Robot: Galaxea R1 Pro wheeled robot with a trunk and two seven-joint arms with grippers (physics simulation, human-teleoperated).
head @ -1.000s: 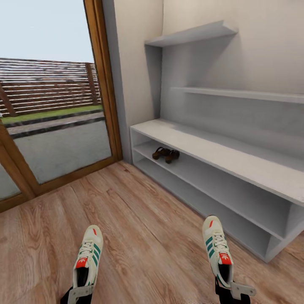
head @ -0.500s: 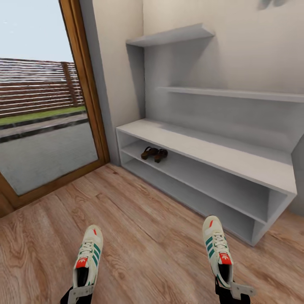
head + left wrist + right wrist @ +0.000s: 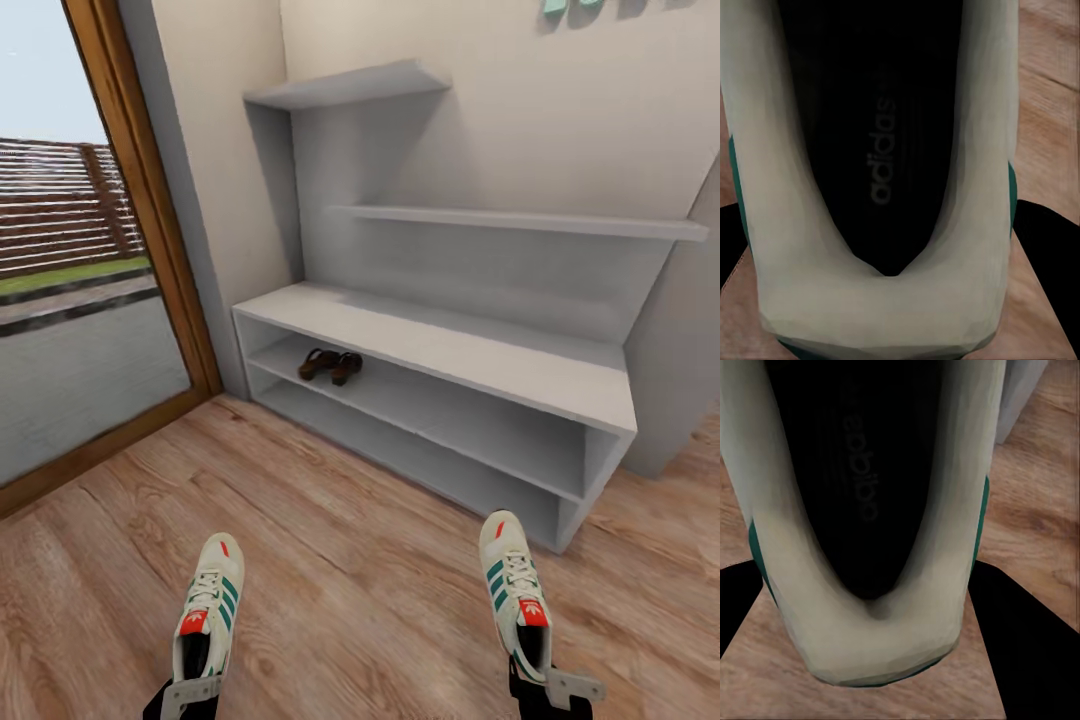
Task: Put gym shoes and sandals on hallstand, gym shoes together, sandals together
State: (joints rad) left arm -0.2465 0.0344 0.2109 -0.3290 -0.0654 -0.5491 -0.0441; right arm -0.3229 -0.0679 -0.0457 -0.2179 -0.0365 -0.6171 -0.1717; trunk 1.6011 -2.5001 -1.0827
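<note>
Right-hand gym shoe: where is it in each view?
Head view: gym shoe low at right, toe toward the hallstand, heel in the right hand.
Right wrist view: same shoe close up, heel nearest, dark insole.
Left wrist view: that is the other shoe.
Shared landmark: the wood floor.
</note>
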